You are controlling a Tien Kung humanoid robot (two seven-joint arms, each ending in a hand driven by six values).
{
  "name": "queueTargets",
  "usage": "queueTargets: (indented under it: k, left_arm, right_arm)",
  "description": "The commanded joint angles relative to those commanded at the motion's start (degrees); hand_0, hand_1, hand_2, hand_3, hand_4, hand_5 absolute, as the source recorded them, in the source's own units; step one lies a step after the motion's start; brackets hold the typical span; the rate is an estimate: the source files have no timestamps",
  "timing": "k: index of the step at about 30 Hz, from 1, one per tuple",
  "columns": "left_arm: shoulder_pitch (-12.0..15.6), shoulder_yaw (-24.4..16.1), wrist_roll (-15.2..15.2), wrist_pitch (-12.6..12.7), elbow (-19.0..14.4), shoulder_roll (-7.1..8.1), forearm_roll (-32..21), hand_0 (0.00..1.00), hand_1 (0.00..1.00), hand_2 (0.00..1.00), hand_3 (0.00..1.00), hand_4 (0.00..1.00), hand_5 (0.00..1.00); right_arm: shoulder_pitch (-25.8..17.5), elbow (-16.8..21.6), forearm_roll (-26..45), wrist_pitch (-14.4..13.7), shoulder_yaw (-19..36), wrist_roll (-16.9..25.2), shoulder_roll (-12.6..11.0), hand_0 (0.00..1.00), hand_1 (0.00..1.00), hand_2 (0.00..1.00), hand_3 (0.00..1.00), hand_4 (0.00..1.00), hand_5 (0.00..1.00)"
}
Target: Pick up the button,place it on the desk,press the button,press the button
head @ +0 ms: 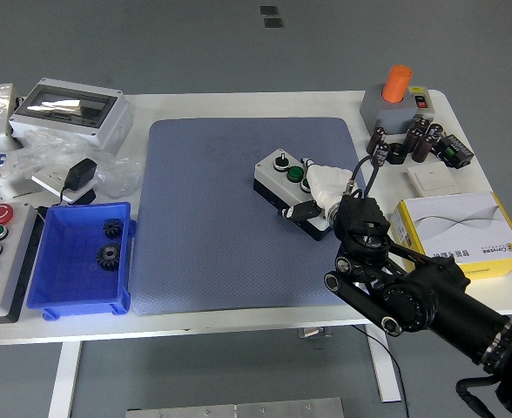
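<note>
Button box (pixel 284 175) already sits on the blue mat (pixel 212 218) on the surface, but your pick is only starting. Right robot hand (pixel 319 193) lies over its right end; grip unclear, grasping underway.

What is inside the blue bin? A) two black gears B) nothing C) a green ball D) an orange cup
A: two black gears lie on the floor of the blue bin at the table's left side.
</note>
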Motion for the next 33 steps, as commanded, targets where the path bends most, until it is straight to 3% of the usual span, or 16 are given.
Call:
queueTargets:
  k: [1, 2, 8, 9, 14, 15, 20, 21, 26, 27, 32, 33]
  left_arm:
    - [0.0, 0.0, 0.0, 0.0, 0.0, -0.01, 0.0, 0.731, 0.729, 0.675, 0.812, 0.657, 0.165]
    - [0.0, 0.0, 0.0, 0.0, 0.0, -0.02, 0.1, 0.732, 0.731, 0.676, 0.812, 0.656, 0.16]
    - [0.2, -0.1, 0.0, 0.1, 0.0, -0.01, 0.4, 0.732, 0.731, 0.676, 0.812, 0.656, 0.16]
    - [0.2, -0.2, -0.1, 0.1, 0.0, -0.01, 0.5, 0.733, 0.732, 0.677, 0.813, 0.657, 0.159]
    - [0.3, -0.3, -0.1, 0.2, 0.0, -0.04, 0.8, 0.733, 0.732, 0.677, 0.813, 0.657, 0.159]
    - [0.4, -0.4, -0.1, 0.2, 0.0, -0.04, 0.8, 0.734, 0.734, 0.679, 0.813, 0.659, 0.158]
    - [0.5, -0.7, -0.1, 0.4, 0.0, -0.03, 1.3, 0.734, 0.734, 0.679, 0.813, 0.659, 0.158]
    - [0.5, -0.7, -0.1, 0.4, 0.0, -0.03, 1.3, 0.734, 0.733, 0.681, 0.814, 0.66, 0.157]
    - [0.6, -1.0, -0.1, 0.5, 0.0, -0.03, 1.8, 0.734, 0.733, 0.681, 0.814, 0.66, 0.157]
    - [0.6, -1.0, -0.1, 0.5, 0.0, -0.04, 1.8, 0.734, 0.735, 0.684, 0.814, 0.663, 0.158]
    - [0.6, -1.1, -0.1, 0.5, 0.0, -0.06, 2.0, 0.734, 0.735, 0.684, 0.814, 0.663, 0.158]
    - [0.6, -1.1, -0.1, 0.5, 0.0, -0.07, 2.0, 0.735, 0.736, 0.685, 0.814, 0.664, 0.16]
  right_arm:
    - [0.0, -0.1, -0.1, -0.3, -0.1, 0.0, 0.0, 0.464, 0.641, 0.681, 0.906, 0.906, 0.341]
    - [0.1, -0.3, -0.1, -0.5, -0.3, 0.0, 0.1, 0.304, 0.512, 0.575, 0.768, 0.823, 0.252]
    - [0.2, -0.7, -0.6, -1.4, -1.0, 0.5, 0.1, 0.304, 0.512, 0.575, 0.768, 0.823, 0.252]
    - [0.2, -0.7, -0.7, -1.5, -1.1, 0.7, 0.1, 0.245, 0.438, 0.481, 0.616, 0.707, 0.144]
    - [0.4, -0.2, -0.8, -1.7, -1.6, 2.8, -0.4, 0.245, 0.438, 0.481, 0.616, 0.707, 0.144]
    - [0.5, 0.1, -0.6, -1.5, -1.9, 3.8, -0.7, 0.203, 0.39, 0.426, 0.526, 0.594, 0.126]
    - [1.2, 2.1, 1.6, -1.5, -4.2, 9.3, -2.3, 0.203, 0.39, 0.426, 0.526, 0.594, 0.126]
    - [1.4, 2.5, 2.0, -1.7, -4.7, 10.4, -2.7, 0.208, 0.38, 0.392, 0.483, 0.436, 0.002]
    - [3.1, 5.6, 3.9, -3.4, -7.7, 18.0, -5.5, 0.208, 0.38, 0.392, 0.483, 0.436, 0.002]
    - [3.5, 6.1, 4.1, -3.7, -7.9, 19.7, -6.2, 0.214, 0.389, 0.38, 0.501, 0.308, 0.002]
    - [4.9, 7.1, 4.2, -4.1, -8.9, 27.0, -8.7, 0.214, 0.389, 0.38, 0.501, 0.308, 0.002]
    - [5.1, 7.1, 4.0, -4.1, -9.1, 28.2, -9.1, 0.238, 0.399, 0.376, 0.495, 0.216, 0.002]
